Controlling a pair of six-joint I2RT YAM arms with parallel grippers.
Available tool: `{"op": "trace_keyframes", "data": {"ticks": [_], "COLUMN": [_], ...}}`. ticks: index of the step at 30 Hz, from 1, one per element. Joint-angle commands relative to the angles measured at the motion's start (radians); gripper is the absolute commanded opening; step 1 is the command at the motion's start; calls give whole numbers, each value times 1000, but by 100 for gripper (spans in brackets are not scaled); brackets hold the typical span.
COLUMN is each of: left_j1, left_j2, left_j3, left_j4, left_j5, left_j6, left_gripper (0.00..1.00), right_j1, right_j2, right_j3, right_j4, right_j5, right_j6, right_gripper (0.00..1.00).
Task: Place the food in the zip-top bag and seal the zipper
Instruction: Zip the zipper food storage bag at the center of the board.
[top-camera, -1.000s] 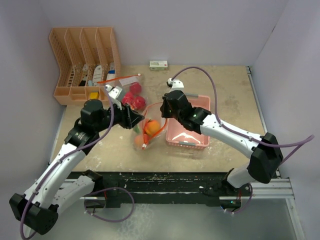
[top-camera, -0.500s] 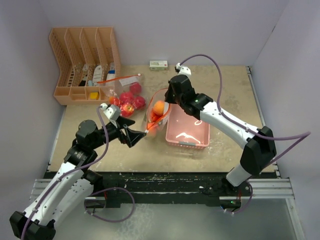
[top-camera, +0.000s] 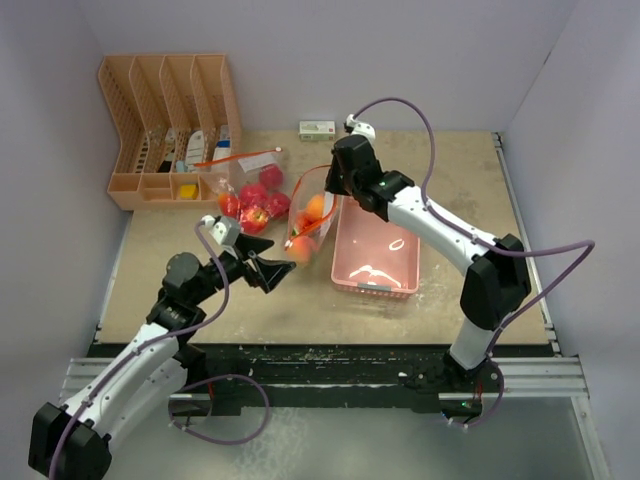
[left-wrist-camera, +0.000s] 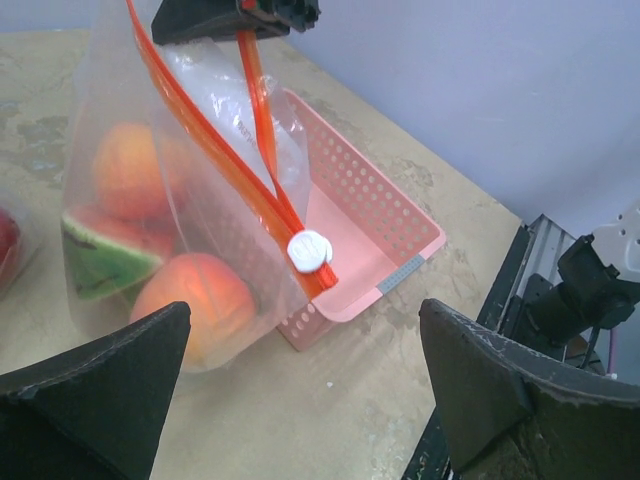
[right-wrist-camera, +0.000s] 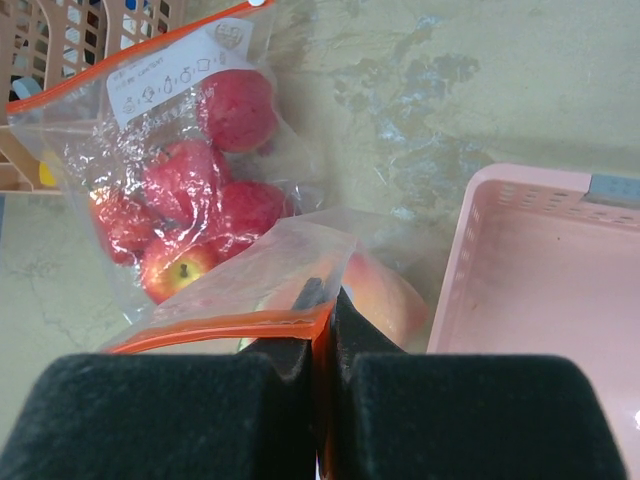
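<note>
Right black gripper pinches the orange zipper strip of a clear plastic zip-top bag, upright beside a pink perforated basket; glossy orange toy peaches and a watermelon slice lie inside. Left black gripper gapes wide, empty, near the white slider

We see a clear zip-top bag with an orange zipper strip and a white slider. Through it show orange peaches blushed red, and a watermelon slice that is red with a green rind. The basket is pink, dotted with small holes. A second clear bag holds red apples, one tinged yellow, under a white printed label. The table is tan, mottled grey.
</note>
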Motion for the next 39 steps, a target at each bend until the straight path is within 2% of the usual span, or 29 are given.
{"op": "trace_keyframes", "data": {"ticks": [1, 6, 15, 27, 31, 34, 37, 39], "left_j1": [1, 2, 2, 2, 1, 2, 2, 2], "left_j2": [-3, 33, 199, 325, 366, 393, 416, 426], "left_j3": [-69, -138, -177, -157, -152, -137, -128, -121], "left_j4": [203, 345, 568, 714, 763, 786, 809, 822], "left_j5": [-35, -83, -147, -136, -127, -106, -98, -93], "left_j6": [-32, -22, 28, -7, -17, -15, -25, -29], "left_gripper": [99, 100, 88, 80, 70, 54, 49, 41], "right_j1": [-8, -10, -9, -9, -9, -9, -10, -9], "right_j2": [10, 19, 19, 30, 25, 16, 1, -8], "right_j3": [72, 86, 82, 67, 60, 56, 47, 34], "right_j4": [6, 11, 18, 30, 31, 31, 30, 31], "right_j5": [-26, -46, -66, -94, -101, -106, -109, -109], "right_j6": [0, 2, 2, 12, 15, 12, 11, 12], "right_gripper": [0, 0, 0, 0, 0, 0, 0, 0]}}
